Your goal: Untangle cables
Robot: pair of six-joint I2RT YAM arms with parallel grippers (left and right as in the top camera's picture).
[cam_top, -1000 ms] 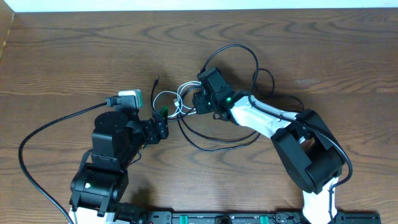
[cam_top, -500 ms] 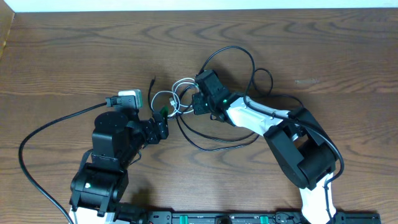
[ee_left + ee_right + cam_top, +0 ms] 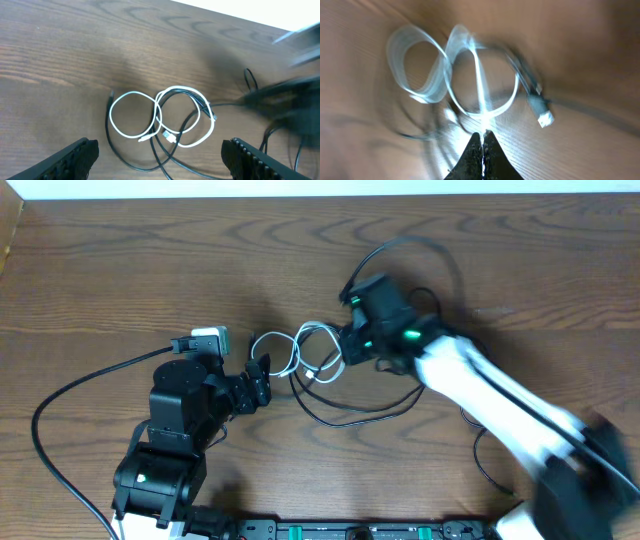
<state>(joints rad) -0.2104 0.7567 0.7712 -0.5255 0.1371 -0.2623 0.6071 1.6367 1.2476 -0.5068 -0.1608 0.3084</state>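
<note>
A brown wooden bench (image 3: pixel 120 260) is carrying two thin cords between two robot arms. The white cable (image 3: pixel 159 107) is lying near the middle of the bench in two rounded loops side by side, like a figure of eight. The black cable (image 3: pixel 161 152) is running under and through those loops and trailing off toward the near edge and the right side.

The left claw (image 3: pixel 264 378) is hovering just beside the left loop. In its own wrist view its fingers are standing wide apart, one at each lower corner, gripping nothing.

The right arm is showing as a heavy blur in the overhead view. In the right wrist view, the right claw (image 3: pixel 482 136) is showing its fingers pressed together. It seems to be pinching nothing above the nearer loop, though the blur is making this uncertain. A black plug (image 3: pixel 544 116) is lying free to the right of that loop.

Judging by this, the untangling is only partly under way. Neither cord appears grasped, and the white loops and the black cord are crossing each other in several places. Separating the two and laying each out apart is yet to be done.
</note>
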